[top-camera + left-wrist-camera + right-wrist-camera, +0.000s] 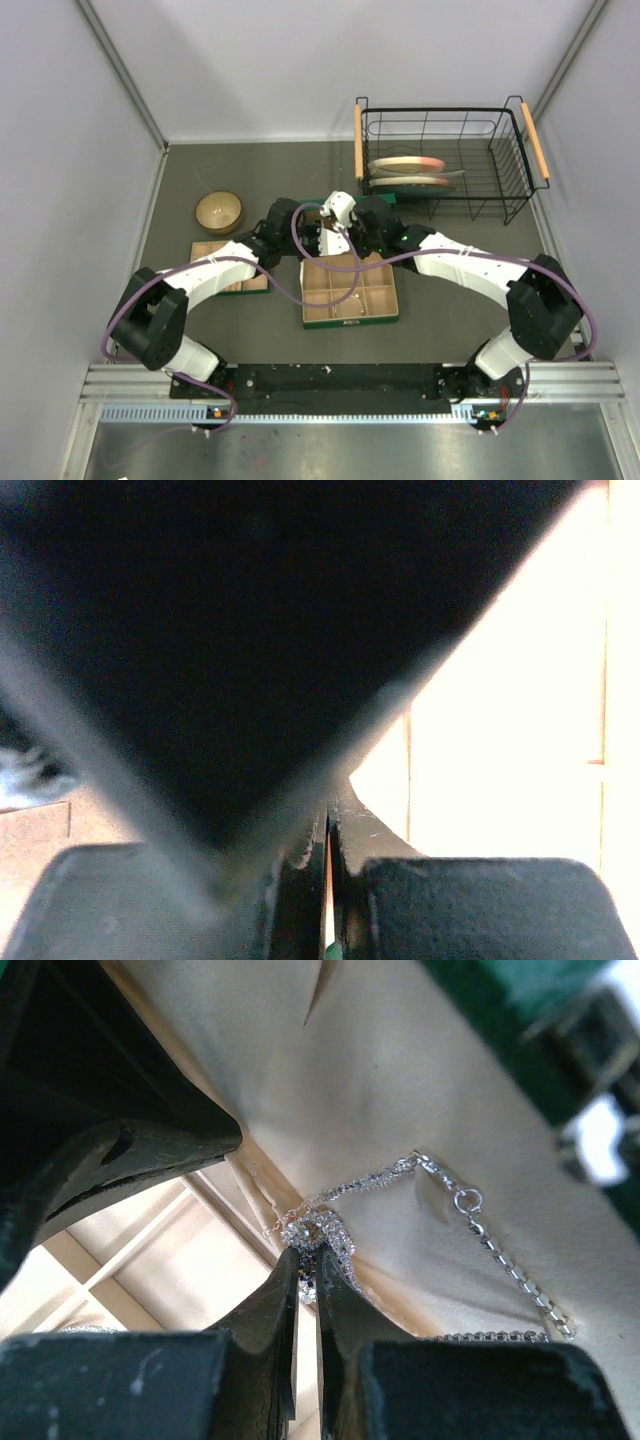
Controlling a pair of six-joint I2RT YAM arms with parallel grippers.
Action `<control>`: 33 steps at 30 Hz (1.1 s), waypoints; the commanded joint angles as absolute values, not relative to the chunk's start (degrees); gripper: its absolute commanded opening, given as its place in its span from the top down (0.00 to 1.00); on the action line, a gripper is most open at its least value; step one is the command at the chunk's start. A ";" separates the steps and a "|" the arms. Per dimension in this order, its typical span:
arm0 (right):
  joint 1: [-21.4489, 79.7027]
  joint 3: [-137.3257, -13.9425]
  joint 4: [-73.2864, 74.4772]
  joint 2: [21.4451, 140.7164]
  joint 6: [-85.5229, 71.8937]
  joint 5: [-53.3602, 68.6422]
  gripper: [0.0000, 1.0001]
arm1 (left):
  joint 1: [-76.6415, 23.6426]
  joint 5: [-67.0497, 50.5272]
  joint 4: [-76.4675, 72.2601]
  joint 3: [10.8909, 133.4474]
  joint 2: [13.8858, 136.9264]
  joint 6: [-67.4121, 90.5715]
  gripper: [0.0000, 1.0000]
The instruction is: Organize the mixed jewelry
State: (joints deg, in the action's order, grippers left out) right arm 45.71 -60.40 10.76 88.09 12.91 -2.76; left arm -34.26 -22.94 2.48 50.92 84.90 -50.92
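Note:
A fine silver chain necklace point(489, 1243) lies across beige lining in the right wrist view. Its sparkling clustered pendant point(322, 1230) sits right at my fingertips. My right gripper point(308, 1258) is shut on that cluster, beside a compartment divider of the green box point(350, 319). From above, both grippers meet over the box's back edge, the right gripper point(338, 238) next to the left gripper point(306, 240). In the left wrist view my left gripper point(330, 820) is shut with only a thin slit between the fingers and nothing seen in it. A dark blurred shape hides most of that view.
A round wooden bowl point(218, 211) stands at the back left. A second compartment tray point(212, 252) lies under the left arm. A black wire rack point(445, 160) holding plates stands at the back right. Grey walls close in on both sides.

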 commanded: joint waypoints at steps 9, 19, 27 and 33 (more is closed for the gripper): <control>45.27 -63.63 10.11 82.53 11.96 2.19 1.00 | -32.78 -20.74 -3.69 52.65 87.45 -48.78 1.00; 41.84 -66.27 10.99 82.79 9.41 6.77 1.00 | -32.70 -19.95 -3.95 53.09 89.91 -48.87 1.00; 40.43 -67.50 10.99 82.97 8.09 8.44 1.00 | -32.78 -19.69 -3.34 53.61 91.49 -49.04 1.00; 40.25 -68.73 11.07 83.23 7.56 9.14 1.00 | -32.70 -19.77 -2.64 53.61 92.11 -49.75 1.00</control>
State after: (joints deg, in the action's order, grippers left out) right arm 40.42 -62.06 16.53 87.70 10.41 3.33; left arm -34.33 -24.67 -2.76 52.88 89.91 -49.19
